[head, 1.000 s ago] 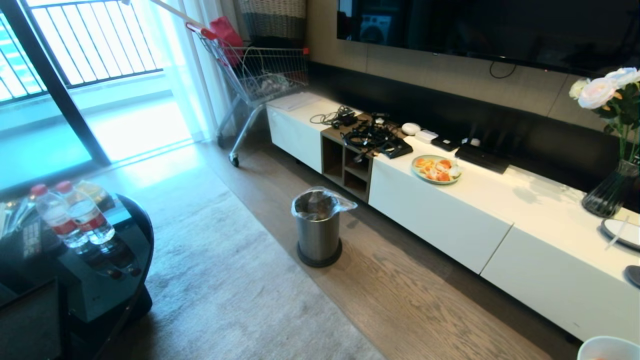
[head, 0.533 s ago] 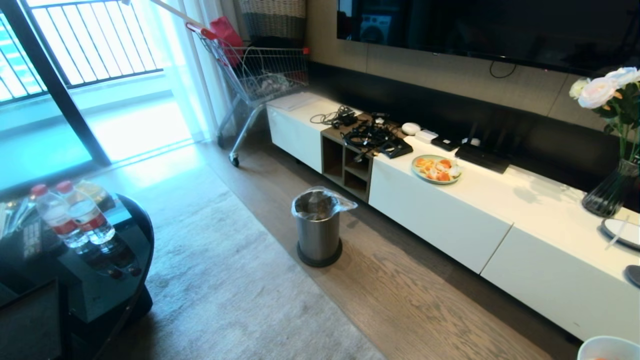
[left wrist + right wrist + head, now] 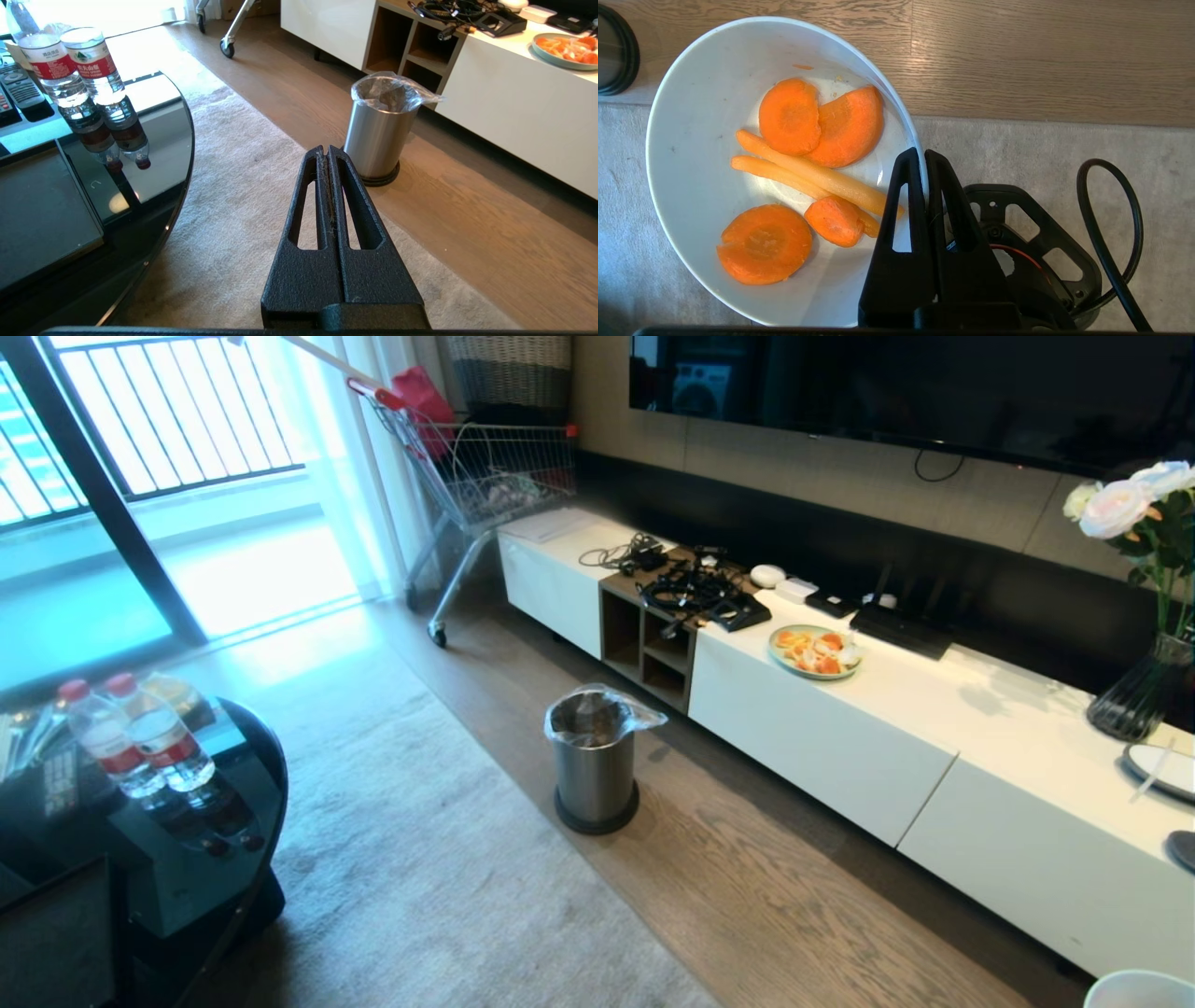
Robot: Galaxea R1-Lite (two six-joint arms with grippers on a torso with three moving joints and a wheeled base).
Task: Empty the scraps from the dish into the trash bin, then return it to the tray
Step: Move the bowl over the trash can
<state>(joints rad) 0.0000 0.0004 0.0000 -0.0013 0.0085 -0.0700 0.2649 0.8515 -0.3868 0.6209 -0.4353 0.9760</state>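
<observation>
1. Bowl point(image 3: 714, 186) rides in the right gripper point(image 3: 924, 156), whose jaws pinch its rim; carrot scraps point(image 3: 803, 182) still lie inside, above rug and floorboards.
2. Trash bin point(image 3: 593, 761) stands on the floor, well apart from the bowl.
3. Left gripper point(image 3: 327, 151) is parked, jaws pressed together on nothing.
4. Carrying appears to be the step in hand; next the bowl must reach the bin's mouth and tip.

The dish point(image 3: 1141, 989) sits slightly lower at the head view's corner — less rim showing.
</observation>
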